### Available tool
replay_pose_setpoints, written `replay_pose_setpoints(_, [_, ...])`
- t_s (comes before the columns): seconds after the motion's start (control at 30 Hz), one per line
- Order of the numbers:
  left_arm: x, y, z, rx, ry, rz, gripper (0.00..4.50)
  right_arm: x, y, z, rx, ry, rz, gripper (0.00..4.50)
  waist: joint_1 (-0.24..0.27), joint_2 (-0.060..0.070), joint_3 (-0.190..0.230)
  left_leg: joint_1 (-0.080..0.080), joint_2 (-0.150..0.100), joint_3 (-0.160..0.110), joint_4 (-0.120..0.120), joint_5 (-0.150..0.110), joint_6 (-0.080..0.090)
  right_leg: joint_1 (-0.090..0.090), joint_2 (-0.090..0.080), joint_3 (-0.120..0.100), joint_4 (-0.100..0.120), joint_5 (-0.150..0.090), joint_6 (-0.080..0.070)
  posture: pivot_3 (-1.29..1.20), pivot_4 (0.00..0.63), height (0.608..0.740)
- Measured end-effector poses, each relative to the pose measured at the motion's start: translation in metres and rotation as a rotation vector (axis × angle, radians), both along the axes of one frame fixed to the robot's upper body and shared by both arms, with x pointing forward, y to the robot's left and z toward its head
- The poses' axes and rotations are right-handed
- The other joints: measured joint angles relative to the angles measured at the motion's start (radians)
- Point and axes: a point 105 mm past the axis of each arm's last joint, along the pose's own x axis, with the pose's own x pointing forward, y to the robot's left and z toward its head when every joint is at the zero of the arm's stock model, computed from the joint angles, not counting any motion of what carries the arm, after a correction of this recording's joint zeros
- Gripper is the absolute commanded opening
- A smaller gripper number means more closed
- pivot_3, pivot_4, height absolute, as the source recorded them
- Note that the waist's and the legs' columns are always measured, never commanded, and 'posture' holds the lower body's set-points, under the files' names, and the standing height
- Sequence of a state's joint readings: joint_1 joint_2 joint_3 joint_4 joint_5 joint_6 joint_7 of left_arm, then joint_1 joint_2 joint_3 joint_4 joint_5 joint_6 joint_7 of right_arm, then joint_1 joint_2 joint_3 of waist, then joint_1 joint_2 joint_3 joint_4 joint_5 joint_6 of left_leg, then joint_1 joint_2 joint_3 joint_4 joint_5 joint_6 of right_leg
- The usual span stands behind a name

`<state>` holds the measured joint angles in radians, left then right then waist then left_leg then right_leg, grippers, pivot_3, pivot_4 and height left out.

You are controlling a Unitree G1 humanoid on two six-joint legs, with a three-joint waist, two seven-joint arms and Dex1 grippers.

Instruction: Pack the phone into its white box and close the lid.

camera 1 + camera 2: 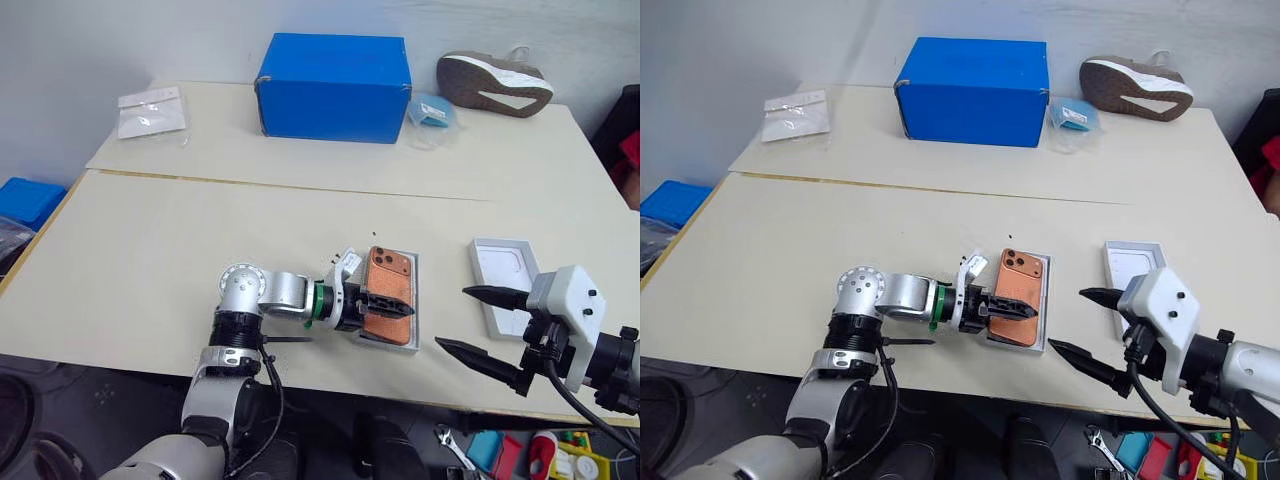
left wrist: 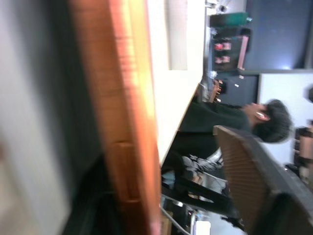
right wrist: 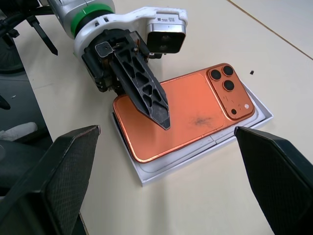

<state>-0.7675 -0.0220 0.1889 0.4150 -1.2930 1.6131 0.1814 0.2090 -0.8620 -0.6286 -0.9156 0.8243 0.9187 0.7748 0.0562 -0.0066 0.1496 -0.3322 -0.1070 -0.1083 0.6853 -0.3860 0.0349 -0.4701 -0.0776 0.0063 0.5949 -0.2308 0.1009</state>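
The phone [image 3: 183, 112] lies in the white box [image 3: 195, 159], one end riding high; the left gripper [image 3: 156, 110], jaws parted, should withdraw level; the right gripper [image 1: 480, 325], spread empty, fetches the lid [image 1: 505, 280] beside the box.

A blue carton [image 1: 333, 87], a shoe [image 1: 493, 83] and plastic bags [image 1: 152, 111] sit on the far table.

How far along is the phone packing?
Done: the flat copper-orange phone lies camera side up in the shallow white box. In hand: the left hand has a black finger over the phone; whether it grips is unclear. The right hand hangs open and empty. Left: the white rectangular lid sits on the table, not yet fitted.
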Motion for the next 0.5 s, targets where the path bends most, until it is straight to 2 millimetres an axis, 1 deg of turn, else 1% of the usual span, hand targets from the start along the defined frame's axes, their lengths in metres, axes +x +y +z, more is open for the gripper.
replay_pose_setpoints(0.07, [0.0,0.001,0.004,-0.016,-0.004,-0.012,4.42,0.0,0.0,0.0,0.001,-0.003,-0.002,4.5,0.0,0.0,0.0,0.0,0.0,0.0,0.0,0.0,0.0,0.0,0.0,0.0,0.0,0.0,0.0,0.0,0.15,0.74])
replay_pose_setpoints(0.1, [0.0,0.002,0.006,-0.024,-0.003,-0.018,4.47,0.0,0.0,0.0,0.003,-0.004,-0.004,4.5,-0.001,0.0,0.0,0.0,0.0,0.0,0.0,0.0,0.0,0.0,0.0,0.0,0.0,0.0,0.0,0.0,0.15,0.74])
replay_pose_setpoints(0.23, [0.002,0.008,0.009,-0.009,-0.014,-0.036,4.47,0.001,0.002,-0.002,0.009,-0.001,0.0,4.5,-0.002,0.0,0.0,0.001,0.0,0.0,0.0,0.0,0.0,0.0,0.0,0.0,0.0,0.0,0.0,0.0,0.15,0.74])
replay_pose_setpoints(0.5, [0.001,0.005,0.013,0.051,-0.057,-0.08,4.47,0.001,0.003,-0.003,0.014,-0.013,-0.006,4.5,-0.001,0.0,0.0,0.001,0.0,0.0,0.0,0.0,0.0,0.0,0.0,0.0,0.0,0.0,0.0,0.0,0.15,0.74])
